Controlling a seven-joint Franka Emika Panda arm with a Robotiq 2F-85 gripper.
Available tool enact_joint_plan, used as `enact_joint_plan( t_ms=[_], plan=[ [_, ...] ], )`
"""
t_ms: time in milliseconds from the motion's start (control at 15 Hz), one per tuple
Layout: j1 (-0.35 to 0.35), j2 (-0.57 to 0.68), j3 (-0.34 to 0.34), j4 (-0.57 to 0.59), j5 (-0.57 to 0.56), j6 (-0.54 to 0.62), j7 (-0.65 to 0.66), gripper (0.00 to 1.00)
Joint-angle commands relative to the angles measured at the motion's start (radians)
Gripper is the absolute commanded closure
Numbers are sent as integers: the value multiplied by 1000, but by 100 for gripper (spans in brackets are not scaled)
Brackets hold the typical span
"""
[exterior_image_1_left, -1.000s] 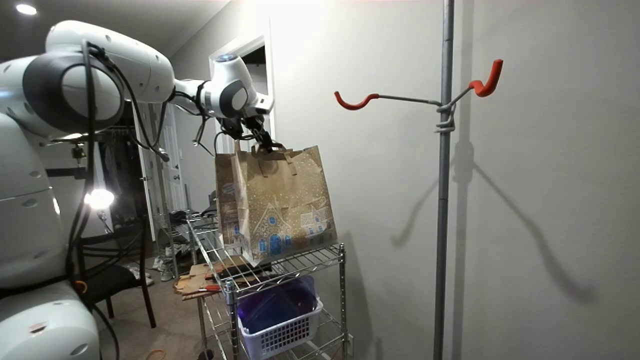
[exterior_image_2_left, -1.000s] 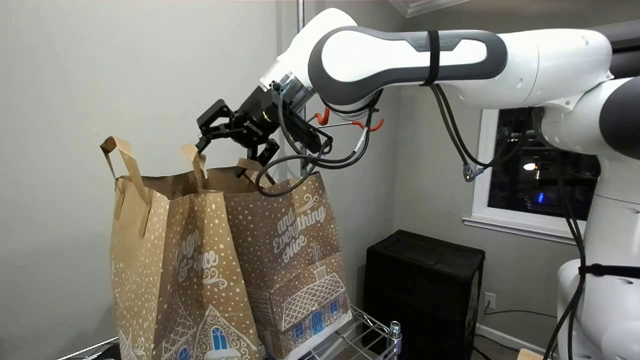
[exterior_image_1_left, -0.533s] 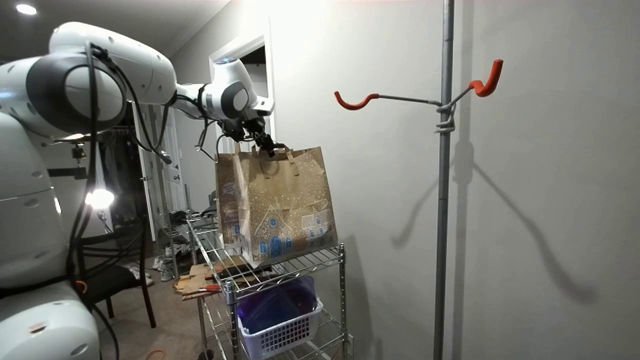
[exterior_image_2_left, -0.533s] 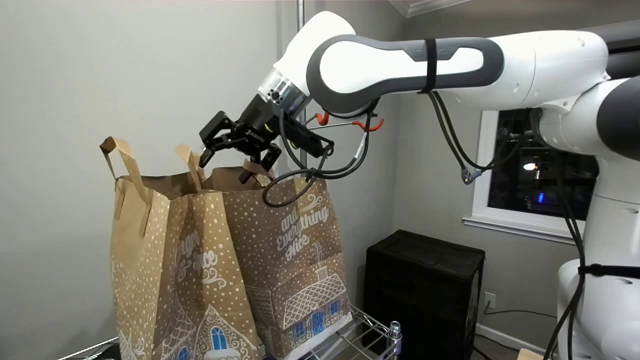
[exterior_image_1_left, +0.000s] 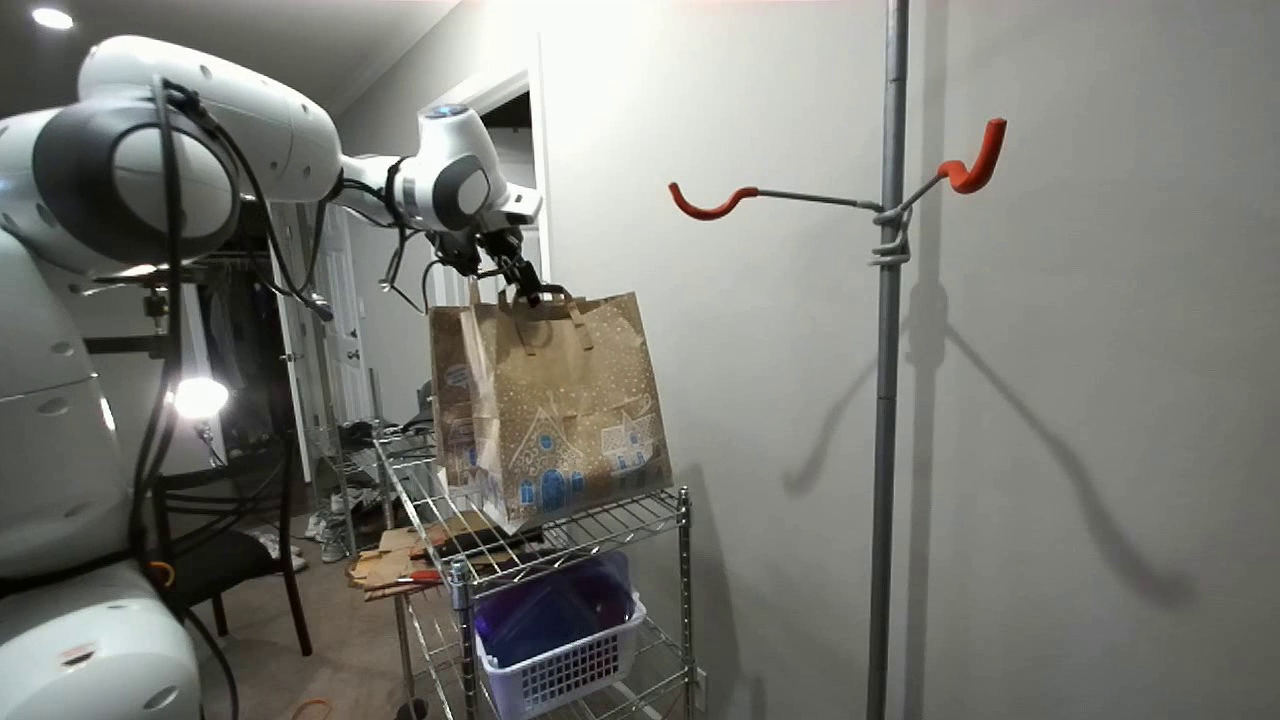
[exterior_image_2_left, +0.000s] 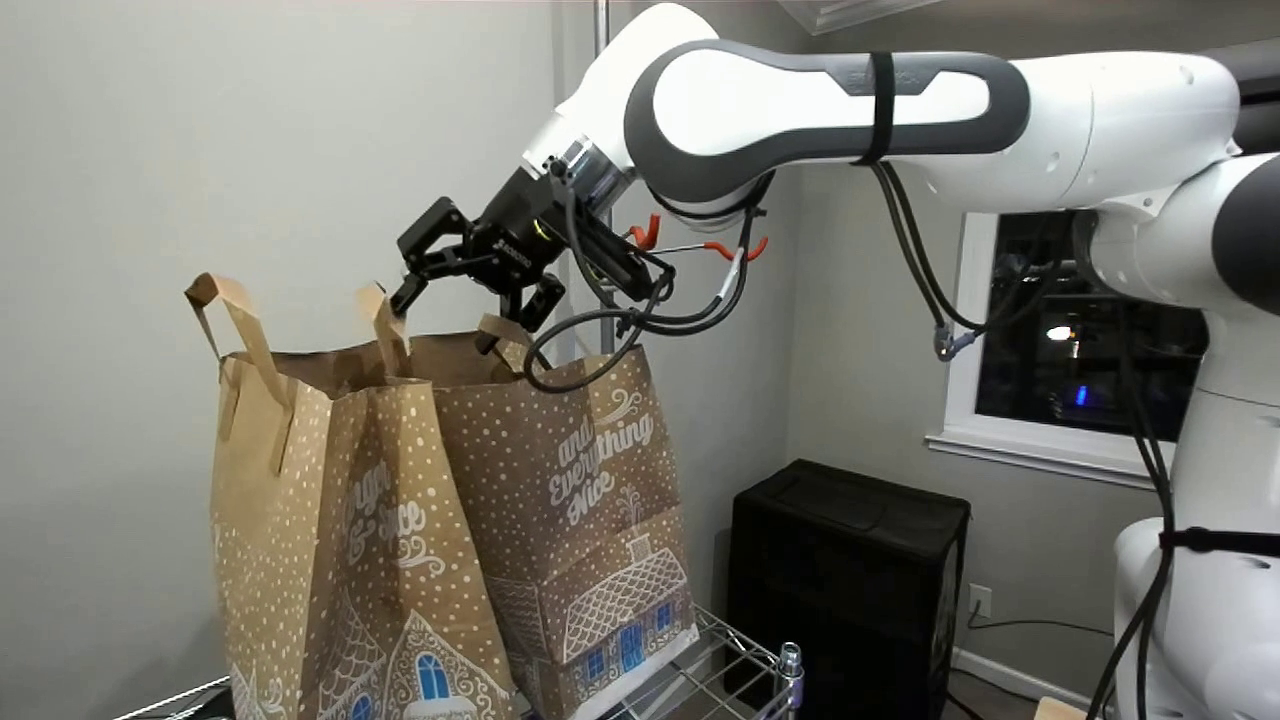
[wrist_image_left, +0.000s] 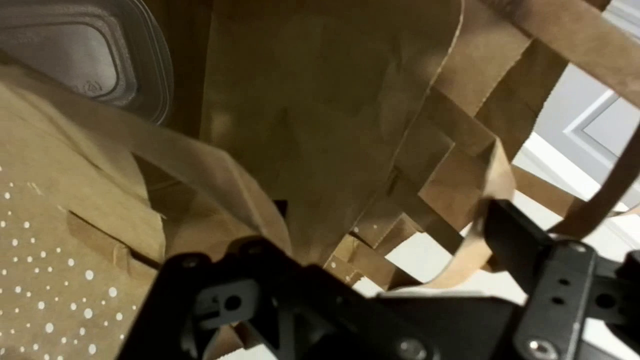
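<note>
The farther paper bag (exterior_image_2_left: 600, 540) stands in the lower middle of an exterior view, just beside the nearer bag (exterior_image_2_left: 340, 500) at lower left; a wire shelf (exterior_image_2_left: 740, 636) bears them. The jaws stand spread wide, gripping nothing. In the wrist view, one finger (wrist_image_left: 260, 255) crosses a handle (wrist_image_left: 200, 162) left of centre; the other overlaps a second handle (wrist_image_left: 500, 175) at right, contact uncertain. A sound hold would call for one handle fully between the fingertips, with no bag paper pinched.

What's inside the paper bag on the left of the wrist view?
A clear plastic container, partly out of frame. The near wall of the bag and its handle cover some of the inside; anything under the container is hidden.
</note>
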Motion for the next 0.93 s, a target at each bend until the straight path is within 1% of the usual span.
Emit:
enact_joint_plan(
  t_ms=[0, 67, 400, 667, 733, 800, 867],
  plan=[
    [-19, -87, -18, -41, 9, -12, -14, 25],
    [-25, -105, -25, -47, 2, -14, -14, 27],
    [-65, -182, -53, -71, 0, -46, -27, 61],
    [-88, -218, -61, -87, -2, -75, -40, 87],
    [-90, -222, -62, -89, 0, -83, -47, 92],
    [-92, -226, -62, -90, 1, -94, -56, 96],
    [-90, -227, -64, -90, 11, -104, -68, 74]
  ],
)
